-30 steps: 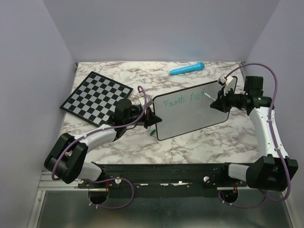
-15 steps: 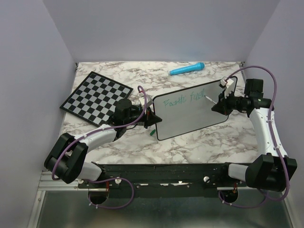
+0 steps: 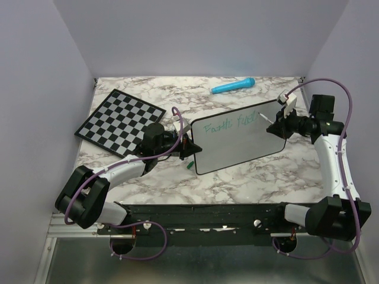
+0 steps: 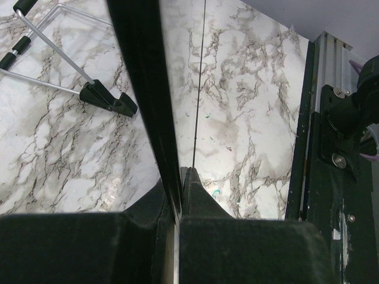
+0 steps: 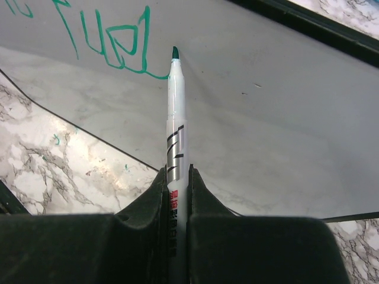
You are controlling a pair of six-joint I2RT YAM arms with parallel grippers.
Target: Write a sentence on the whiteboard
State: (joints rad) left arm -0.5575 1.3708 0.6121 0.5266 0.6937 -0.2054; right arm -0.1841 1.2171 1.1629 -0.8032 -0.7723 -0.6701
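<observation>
The whiteboard [image 3: 237, 145] stands tilted on the marble table, with the sentence [image 3: 228, 125] in teal along its upper part. My left gripper [image 3: 188, 146] is shut on the board's left edge; in the left wrist view the black frame [image 4: 142, 89] runs down between the left gripper's [image 4: 179, 177] jaws. My right gripper [image 3: 275, 126] is shut on a white marker [image 3: 265, 120] at the board's right end. In the right wrist view the marker [image 5: 176, 118] sticks out of the right gripper [image 5: 176, 174], its teal tip just right of the last written word [image 5: 112, 47]. Whether the tip touches the board, I cannot tell.
A chequered chessboard [image 3: 120, 121] lies at the back left. A blue cylindrical object [image 3: 233, 86] lies near the back wall. A small green cap [image 3: 190, 166] lies below the board's left corner. The board's wire stand and black foot [image 4: 109, 99] rest behind it.
My right gripper has drawn the marker a little to the right, adding to the last word. The left gripper and the board have not moved.
</observation>
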